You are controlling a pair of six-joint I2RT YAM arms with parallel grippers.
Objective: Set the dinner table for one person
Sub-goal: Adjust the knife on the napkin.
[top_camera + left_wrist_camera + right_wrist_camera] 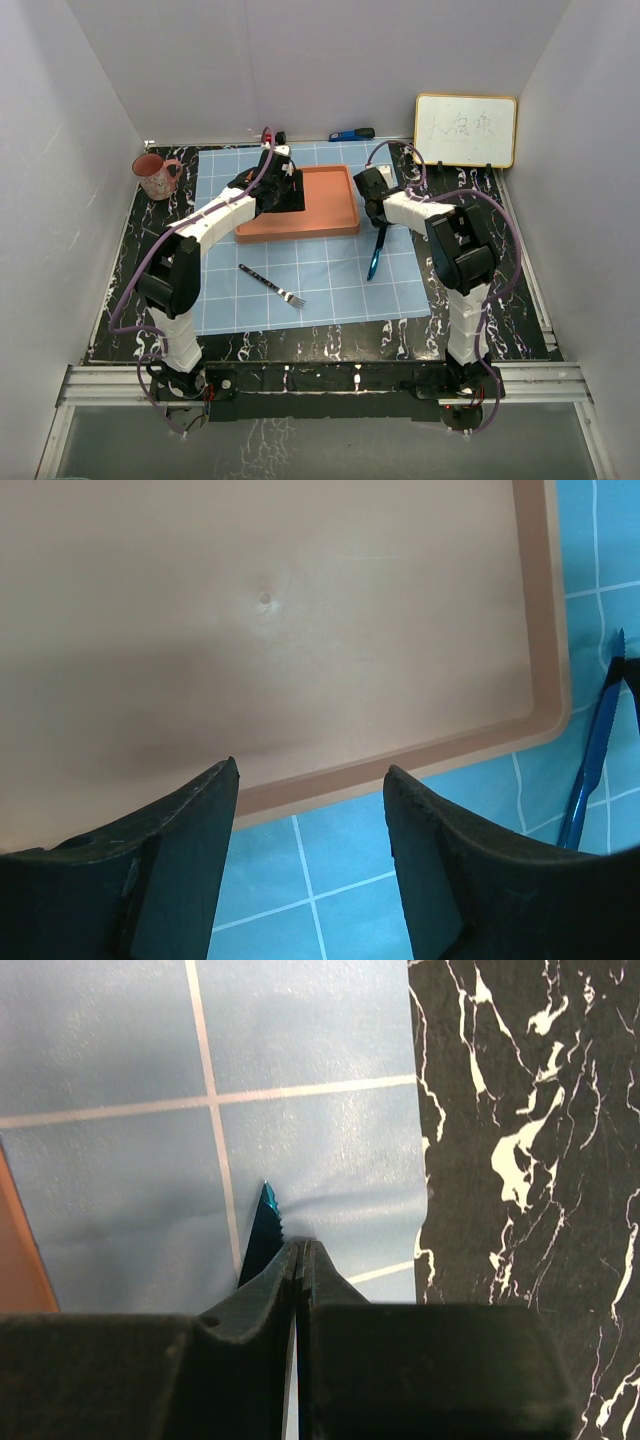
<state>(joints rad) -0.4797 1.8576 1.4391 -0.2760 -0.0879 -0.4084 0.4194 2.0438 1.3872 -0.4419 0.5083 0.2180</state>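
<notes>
The dinner table (495,300) is black with white marble veins. A light-blue gridded cloth (330,275) lies on it, with an orange tray (325,205) at its far side. A fork (272,285) lies on the cloth at front left. My left gripper (285,190) hovers open and empty over the tray; in the left wrist view (310,780) its fingers frame the tray's (300,630) near rim. My right gripper (381,220) is shut on the blade end of a blue serrated knife (375,256). The blade tip (262,1232) sticks out past the closed fingertips (303,1250).
A pink patterned mug (155,177) stands at the table's far left. A small whiteboard (465,130) leans at the far right. A blue and black tool (352,134) lies by the back wall. White walls close in both sides. The cloth's right edge (415,1160) borders bare marble (530,1110).
</notes>
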